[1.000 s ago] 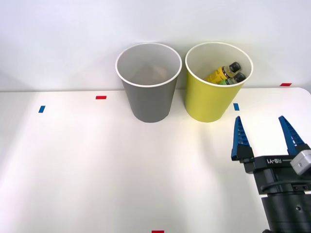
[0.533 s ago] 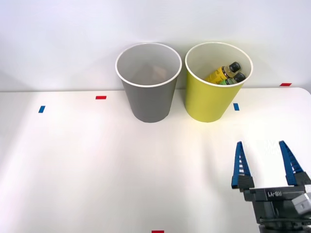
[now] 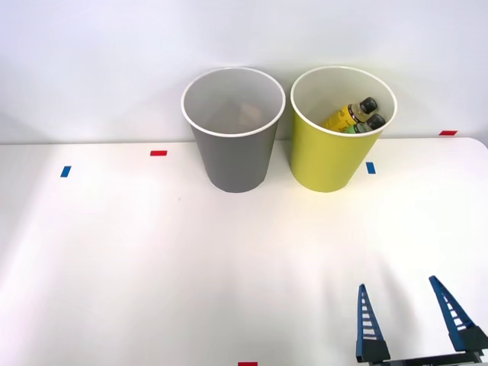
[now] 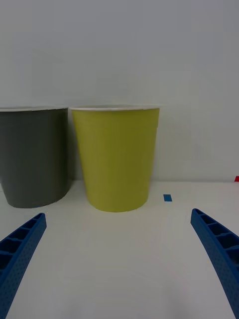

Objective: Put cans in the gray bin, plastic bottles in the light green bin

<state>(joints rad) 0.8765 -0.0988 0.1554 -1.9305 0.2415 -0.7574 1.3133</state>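
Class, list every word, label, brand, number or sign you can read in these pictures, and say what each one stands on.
No text can be read.
Yellow plastic bottle with a black screw cap, inside the yellow-green tapered bin: its label is too small to read.
Red and blue tape marks on the white table: plain, no writing.

The right gripper (image 3: 412,313) sits low at the near right of the front view, its two blue ribbed fingers (image 3: 369,326) pointing away from the robot and spread wide apart with nothing between them. In the wrist view the fingers (image 4: 218,249) stand apart too. The wrist itself is mostly cut off, apparently level.
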